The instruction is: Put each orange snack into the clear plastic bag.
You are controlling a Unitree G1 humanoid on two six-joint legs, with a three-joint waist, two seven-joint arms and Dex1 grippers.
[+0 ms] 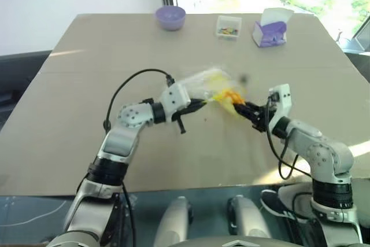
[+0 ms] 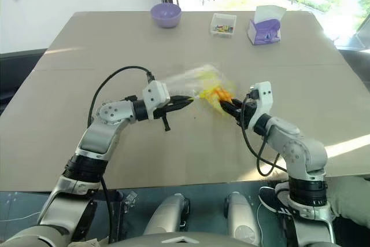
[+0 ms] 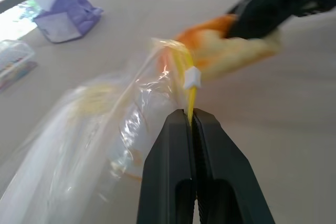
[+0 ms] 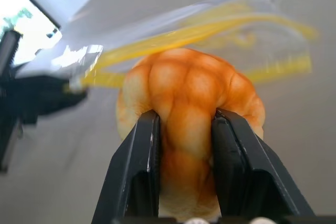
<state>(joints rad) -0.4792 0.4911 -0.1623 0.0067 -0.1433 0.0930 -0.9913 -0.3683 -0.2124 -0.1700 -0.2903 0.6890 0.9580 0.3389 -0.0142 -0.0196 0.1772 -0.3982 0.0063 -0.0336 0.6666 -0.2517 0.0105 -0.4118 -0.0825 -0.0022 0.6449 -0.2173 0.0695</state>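
Observation:
The orange snack, a round bun with a grid pattern, is squeezed between the black fingers of my right gripper, held above the middle of the table. My left gripper is shut on the yellow seal strip of the clear plastic bag, holding the bag up in the air. The bun sits right at the bag's mouth, between the two grippers; the bag trails off behind my left gripper. How far the bun is inside the bag I cannot tell.
At the table's far edge stand a purple bowl, a small clear box of coloured bits and a purple tissue box. The tan tabletop around the grippers is bare. Windows lie beyond the far edge.

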